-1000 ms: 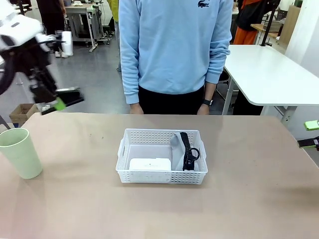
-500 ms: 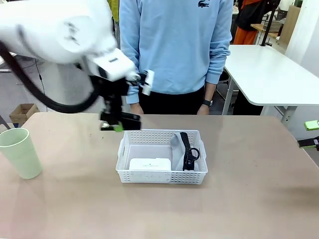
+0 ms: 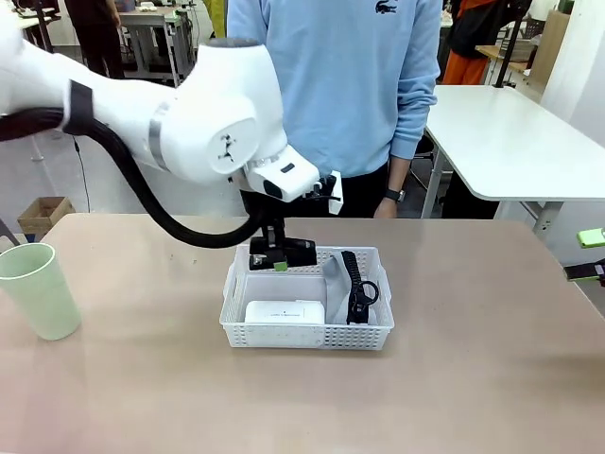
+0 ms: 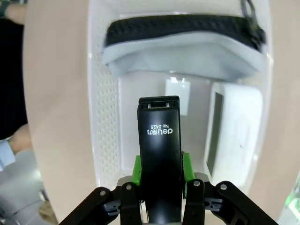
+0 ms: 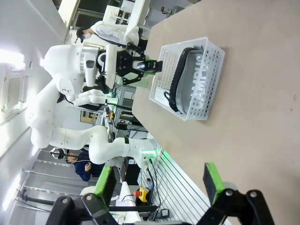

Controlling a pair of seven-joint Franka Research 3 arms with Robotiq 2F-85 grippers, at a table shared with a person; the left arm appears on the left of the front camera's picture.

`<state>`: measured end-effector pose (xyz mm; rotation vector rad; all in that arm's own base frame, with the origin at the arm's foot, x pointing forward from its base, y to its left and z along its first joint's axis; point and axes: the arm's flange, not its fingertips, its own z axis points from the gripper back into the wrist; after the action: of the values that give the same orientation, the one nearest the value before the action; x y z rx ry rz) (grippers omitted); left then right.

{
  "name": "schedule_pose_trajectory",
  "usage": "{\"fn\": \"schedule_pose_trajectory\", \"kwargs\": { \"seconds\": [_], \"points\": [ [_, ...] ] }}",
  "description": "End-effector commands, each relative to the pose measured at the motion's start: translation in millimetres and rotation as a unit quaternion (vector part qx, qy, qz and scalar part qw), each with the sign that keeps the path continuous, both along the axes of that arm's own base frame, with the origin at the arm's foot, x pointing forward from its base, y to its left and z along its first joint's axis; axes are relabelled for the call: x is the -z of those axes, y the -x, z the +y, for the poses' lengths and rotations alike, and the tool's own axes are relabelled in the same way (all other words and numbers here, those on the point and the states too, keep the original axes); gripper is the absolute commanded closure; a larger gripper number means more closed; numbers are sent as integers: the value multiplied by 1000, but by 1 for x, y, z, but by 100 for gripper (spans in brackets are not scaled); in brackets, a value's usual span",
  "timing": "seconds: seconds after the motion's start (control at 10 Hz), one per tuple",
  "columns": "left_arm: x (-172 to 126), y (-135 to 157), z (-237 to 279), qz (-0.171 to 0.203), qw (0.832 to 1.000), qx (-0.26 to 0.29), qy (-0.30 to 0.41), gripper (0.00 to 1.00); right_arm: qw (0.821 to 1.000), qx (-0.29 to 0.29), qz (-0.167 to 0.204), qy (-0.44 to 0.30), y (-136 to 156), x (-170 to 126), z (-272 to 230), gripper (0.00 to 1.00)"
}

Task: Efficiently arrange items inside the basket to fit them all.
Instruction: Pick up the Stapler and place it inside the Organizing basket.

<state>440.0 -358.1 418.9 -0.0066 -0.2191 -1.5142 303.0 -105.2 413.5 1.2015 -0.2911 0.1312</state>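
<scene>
My left gripper [image 3: 281,255] is shut on the small black stapler [image 4: 160,150], which sits between its green pads [image 4: 137,168]. It hangs over the back left part of the white perforated basket [image 3: 304,333]. In the basket the white power strip [image 3: 284,311] lies at the front left. The grey zip pouch [image 3: 333,271] with its black strap [image 3: 356,284] stands on edge along the right side. The pale green cup [image 3: 38,288] stands upright on the table at the far left. My right gripper [image 5: 159,185] is open with nothing in it, off the table's right edge [image 3: 588,255].
A person in a light blue sweater [image 3: 331,85] stands at the far side, arms hanging, hands by the table edge. A small white plug [image 4: 178,93] lies on the basket floor beside the power strip. Brown tabletop [image 3: 473,378] surrounds the basket.
My left arm has swung from the far left across the table with the stapler and now holds it over the basket. The right gripper, cup and basket contents have not moved.
</scene>
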Motion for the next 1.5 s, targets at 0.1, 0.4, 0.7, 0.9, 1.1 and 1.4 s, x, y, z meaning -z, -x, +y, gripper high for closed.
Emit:
{"fn": "schedule_pose_trajectory", "kwargs": {
  "seconds": [0.1,0.4,0.7,0.9,1.1,1.4],
  "points": [
    [18,-19,-19,14,996,-82,-13,63,1000,-3,-9,-3,1,-1,-2,0],
    [34,-22,-23,50,997,-65,-2,63,1000,-3,-9,-3,1,-1,-2,0],
    [63,-33,-19,70,995,-65,10,63,1000,-3,-9,-3,1,-1,-2,0],
    [68,-37,-16,80,993,-85,2,63,1000,-3,-9,-3,1,-1,-2,0],
    [75,-38,-13,96,991,-90,-8,63,1000,-3,-9,-3,1,-1,-2,0],
    [84,-37,-13,98,991,-91,-24,63,1000,-3,-9,-3,1,-1,-2,0]
  ]
}}
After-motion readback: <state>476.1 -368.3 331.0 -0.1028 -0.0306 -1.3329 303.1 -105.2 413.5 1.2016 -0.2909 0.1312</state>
